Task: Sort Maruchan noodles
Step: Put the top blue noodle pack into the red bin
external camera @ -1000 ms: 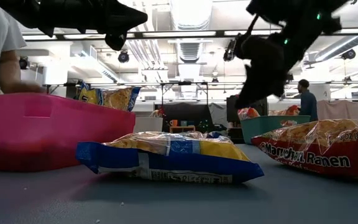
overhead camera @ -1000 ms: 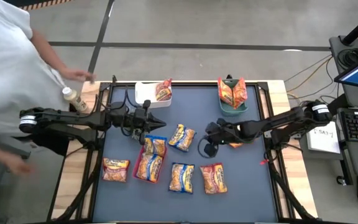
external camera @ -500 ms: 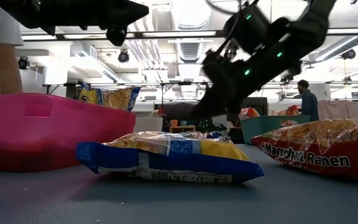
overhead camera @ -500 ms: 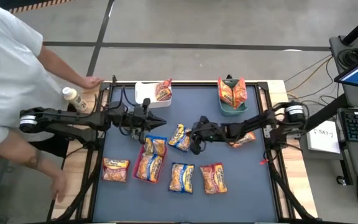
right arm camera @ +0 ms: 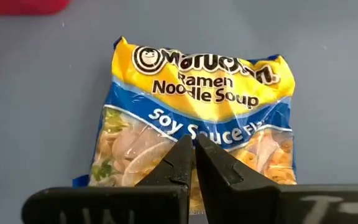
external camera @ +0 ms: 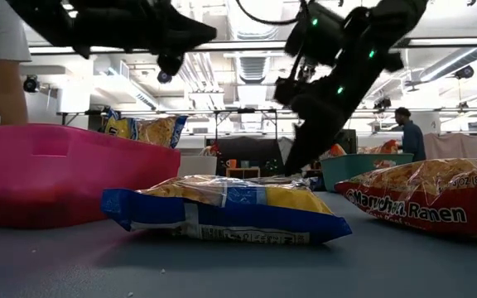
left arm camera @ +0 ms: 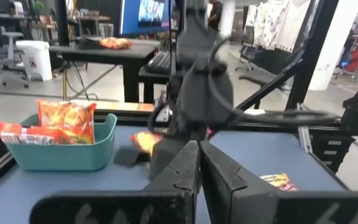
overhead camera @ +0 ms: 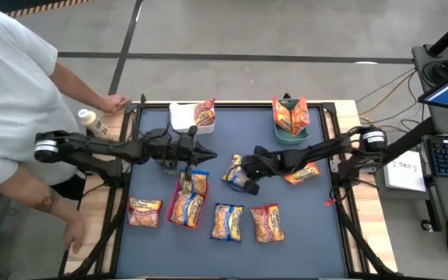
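Packet of blue soy sauce noodles (right arm camera: 194,121) lies flat on the table's middle, directly under the right gripper (right arm camera: 194,155), whose fingers are pressed together and empty. Farther left, the left gripper (overhead camera: 204,149) hovers closed near the red tray (overhead camera: 172,214).

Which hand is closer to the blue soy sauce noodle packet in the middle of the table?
Right. The right hand hovers directly over the blue noodle packet, fingers together. The left hand sits off to the packet's side, above the red tray.

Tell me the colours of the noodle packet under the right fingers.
Yellow and blue plastic soy sauce packet; the right wrist view shows it best.
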Robot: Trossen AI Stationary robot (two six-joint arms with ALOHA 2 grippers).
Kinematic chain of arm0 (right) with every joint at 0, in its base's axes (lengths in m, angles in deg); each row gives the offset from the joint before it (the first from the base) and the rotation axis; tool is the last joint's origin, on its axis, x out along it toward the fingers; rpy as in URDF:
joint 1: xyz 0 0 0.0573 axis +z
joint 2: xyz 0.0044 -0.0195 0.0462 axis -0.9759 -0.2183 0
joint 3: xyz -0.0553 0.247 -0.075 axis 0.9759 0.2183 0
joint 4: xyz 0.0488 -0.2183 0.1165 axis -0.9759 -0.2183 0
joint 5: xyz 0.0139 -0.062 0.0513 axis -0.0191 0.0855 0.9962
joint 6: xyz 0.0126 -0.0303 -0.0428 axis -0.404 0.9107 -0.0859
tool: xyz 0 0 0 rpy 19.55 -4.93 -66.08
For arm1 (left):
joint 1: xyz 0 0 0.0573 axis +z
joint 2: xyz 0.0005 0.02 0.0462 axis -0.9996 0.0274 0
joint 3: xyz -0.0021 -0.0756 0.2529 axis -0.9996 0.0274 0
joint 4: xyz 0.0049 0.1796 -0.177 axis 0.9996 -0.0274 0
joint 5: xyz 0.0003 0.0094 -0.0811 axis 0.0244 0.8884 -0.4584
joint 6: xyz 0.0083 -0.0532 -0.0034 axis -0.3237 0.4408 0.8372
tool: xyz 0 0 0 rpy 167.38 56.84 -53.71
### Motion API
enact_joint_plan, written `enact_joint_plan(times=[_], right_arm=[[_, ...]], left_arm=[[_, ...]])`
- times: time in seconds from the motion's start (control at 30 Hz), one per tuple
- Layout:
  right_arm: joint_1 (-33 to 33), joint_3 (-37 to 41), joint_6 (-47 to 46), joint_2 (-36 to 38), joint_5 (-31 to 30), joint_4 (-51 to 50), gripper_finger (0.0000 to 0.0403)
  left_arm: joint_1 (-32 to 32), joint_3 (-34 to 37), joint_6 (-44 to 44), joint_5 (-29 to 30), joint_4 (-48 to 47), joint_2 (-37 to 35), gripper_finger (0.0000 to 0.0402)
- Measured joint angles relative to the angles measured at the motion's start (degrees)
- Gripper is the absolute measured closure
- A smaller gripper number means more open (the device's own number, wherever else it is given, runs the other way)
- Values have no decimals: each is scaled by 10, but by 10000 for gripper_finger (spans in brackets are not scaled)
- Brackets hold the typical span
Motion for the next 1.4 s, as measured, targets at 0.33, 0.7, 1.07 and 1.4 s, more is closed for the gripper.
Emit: enact_joint_plan(times=[0.33,0.7,1.07,1.4], right_arm=[[18,51,-100,160,0,-131,391],[26,149,-288,207,-16,-12,390],[24,171,-393,202,1,30,355],[17,186,-437,194,-7,53,199]], left_arm=[[-1,-88,-35,-21,-115,90,402],[-1,-108,-28,-19,-110,179,402],[-1,-190,-62,-14,-253,249,402],[-2,-201,-62,-16,-258,299,402]])
